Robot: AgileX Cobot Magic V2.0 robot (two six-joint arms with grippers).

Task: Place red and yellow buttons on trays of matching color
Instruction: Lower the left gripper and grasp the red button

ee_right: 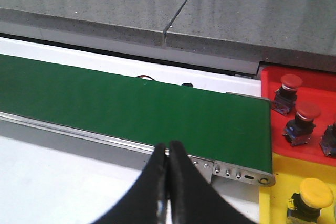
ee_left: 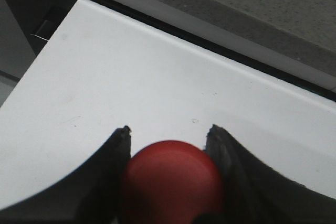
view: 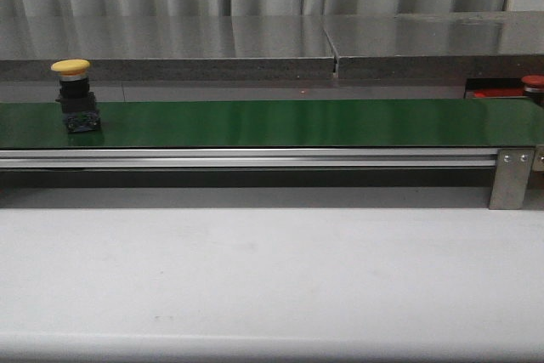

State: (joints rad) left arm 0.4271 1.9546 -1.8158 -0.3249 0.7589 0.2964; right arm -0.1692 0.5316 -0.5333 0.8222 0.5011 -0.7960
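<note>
Right now a red button (ee_left: 170,179) sits clamped between the left gripper (ee_left: 169,135) fingers, its domed cap facing the wrist camera, so its long axis runs along the gripper; below lies bare white counter (ee_left: 131,82) with open room on every side up to a dark edge. On the green belt (view: 280,122), near its left end in the front view, a yellow button (view: 75,95) stands upright, cap on top, dark body below, with the whole belt length to its right free. The right gripper (ee_right: 168,153) has its fingers pressed together with nothing between them, hovering just short of the belt's near rail. Beyond the belt's end, at least three red buttons (ee_right: 290,90) (ee_right: 303,121) stand upright in the red tray (ee_right: 268,85), and another yellow button (ee_right: 312,198) stands in the yellow tray (ee_right: 273,192) beside it.
</note>
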